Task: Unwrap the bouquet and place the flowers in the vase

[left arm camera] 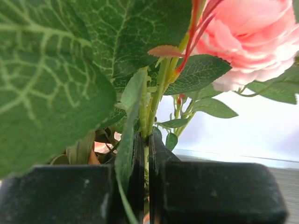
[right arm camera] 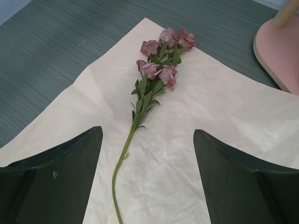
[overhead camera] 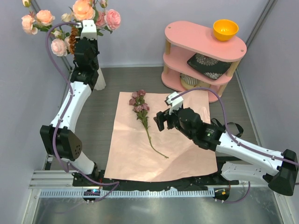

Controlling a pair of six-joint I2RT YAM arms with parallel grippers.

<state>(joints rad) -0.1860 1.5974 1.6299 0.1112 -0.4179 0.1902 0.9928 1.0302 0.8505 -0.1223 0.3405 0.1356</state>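
**Last stem on the paper; left arm holds stems at the vase**

The sheet of pale pink wrapping paper lies opened flat on the table, so the unwrapping looks complete. The bunch of pink, peach and cream artificial roses stands at the back left above the tall white ribbed vase, which the left arm mostly hides. The left gripper is clenched on thin green stems among the leaves, probably to seat them in the vase. One mauve-flowered green stem lies on the paper. The right gripper hovers just beside it, jaws wide and empty, apparently lined up for the pick.

Only the top view shows the layout and the vase. Only the left wrist view shows the clamp on the stems. The right wrist view shows the mauve stem ahead of the spread fingers, untouched.
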